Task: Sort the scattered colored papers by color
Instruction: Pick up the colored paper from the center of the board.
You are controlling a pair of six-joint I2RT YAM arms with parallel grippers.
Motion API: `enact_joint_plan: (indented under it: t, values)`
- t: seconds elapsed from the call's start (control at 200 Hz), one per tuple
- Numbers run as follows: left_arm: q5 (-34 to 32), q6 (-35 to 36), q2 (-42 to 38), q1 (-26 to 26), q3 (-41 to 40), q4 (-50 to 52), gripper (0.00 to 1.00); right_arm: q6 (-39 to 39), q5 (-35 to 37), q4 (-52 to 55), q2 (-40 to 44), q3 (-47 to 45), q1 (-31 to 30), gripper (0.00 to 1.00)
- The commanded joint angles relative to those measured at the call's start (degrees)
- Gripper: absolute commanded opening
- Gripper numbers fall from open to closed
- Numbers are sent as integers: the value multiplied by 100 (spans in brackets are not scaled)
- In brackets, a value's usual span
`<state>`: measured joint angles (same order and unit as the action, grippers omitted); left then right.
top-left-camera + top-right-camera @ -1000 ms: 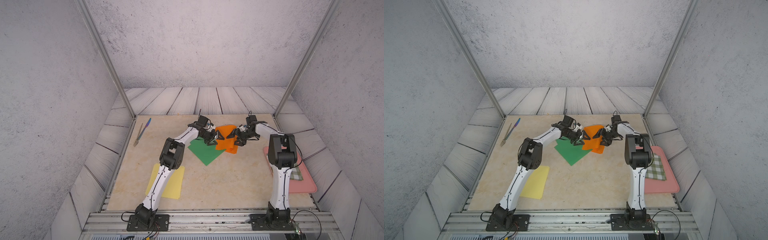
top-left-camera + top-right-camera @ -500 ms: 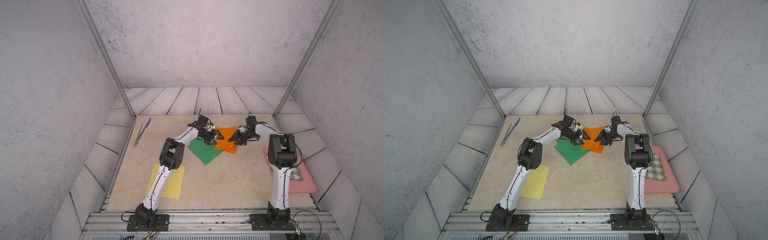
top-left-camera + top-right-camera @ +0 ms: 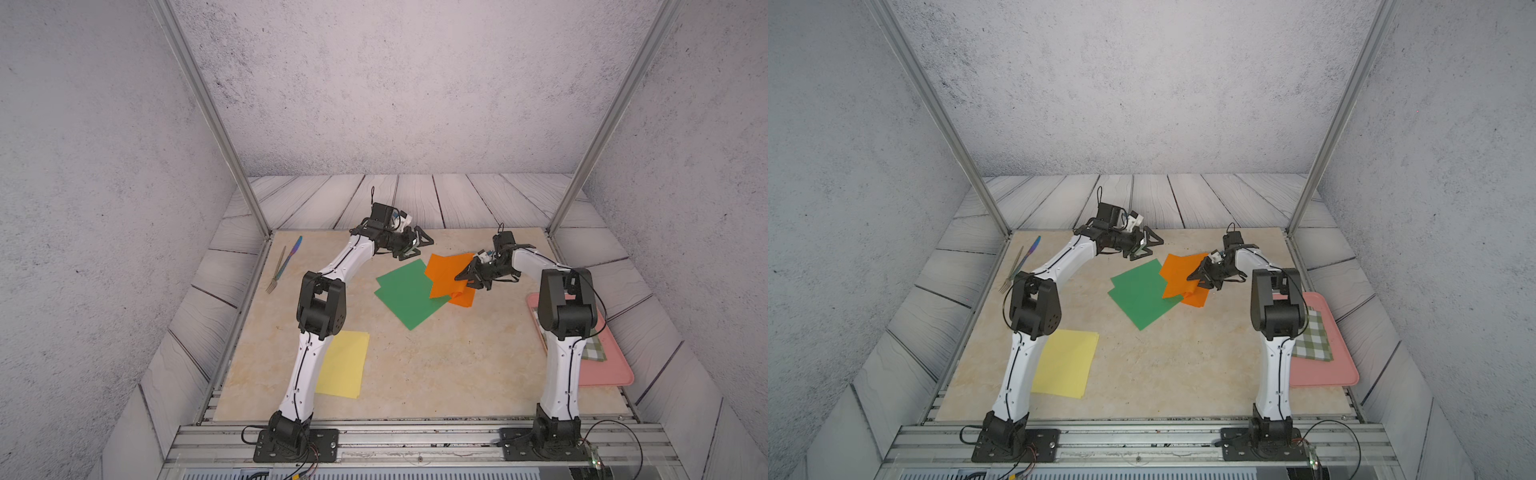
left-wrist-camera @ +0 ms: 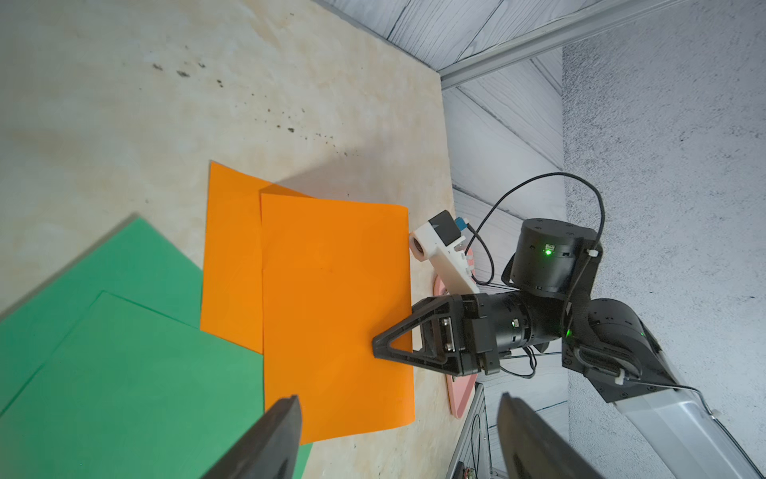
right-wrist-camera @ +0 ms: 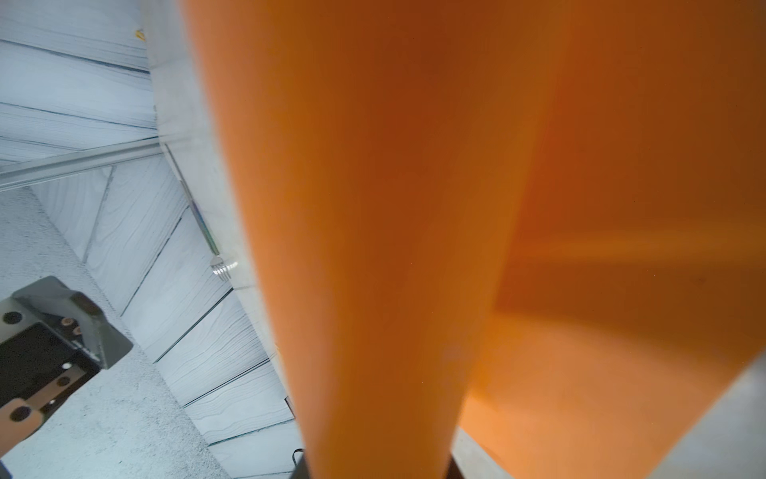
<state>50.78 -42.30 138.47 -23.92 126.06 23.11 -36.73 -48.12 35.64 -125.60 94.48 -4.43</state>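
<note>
Two orange papers (image 3: 446,270) overlap at mid-table; the lower orange sheet (image 3: 464,298) peeks out at the front. My right gripper (image 3: 463,278) is shut on the top sheet's right edge, which curls up a little; from the left wrist its fingertips (image 4: 379,346) pinch that edge. The orange paper (image 5: 393,249) fills the right wrist view and hides the jaws. Two green papers (image 3: 405,297) lie partly under the orange ones. Yellow papers (image 3: 343,365) lie at the front left. My left gripper (image 3: 415,245) hovers open behind the green sheets, holding nothing (image 4: 399,400).
A fork (image 3: 276,276) and a blue-handled utensil (image 3: 294,249) lie along the table's left edge. A pink tray (image 3: 613,374) with a green checked cloth (image 3: 594,351) sits at the right, behind the right arm. Metal posts (image 3: 249,199) stand at the back corners.
My right gripper has closed on the top orange sheet's edge. That sheet, standing raised a second ago, has come down flatter. My left gripper has drawn back from it, still open.
</note>
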Motion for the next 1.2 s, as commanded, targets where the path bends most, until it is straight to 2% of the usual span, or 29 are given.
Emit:
enact_joint_plan:
  t: [0.0,0.23,0.58,0.891,1.196]
  values:
    - [138,-58,-34,-69,-397,-142,80,-403,-435,-388,543,-153,-2,29]
    - [242,-201,-189,26,-801,-494,80,-832,-852,-840,839,-338,9,26]
    - [353,-333,-185,55,-855,-650,79,-1305,-1224,-1284,1044,-352,10,27]
    - [652,-706,-116,21,-774,-1028,74,-1406,-1314,-1428,1142,-421,-7,27]
    - [708,-538,-73,-51,-855,-829,75,-1499,-1428,-1518,1278,-513,-75,27]
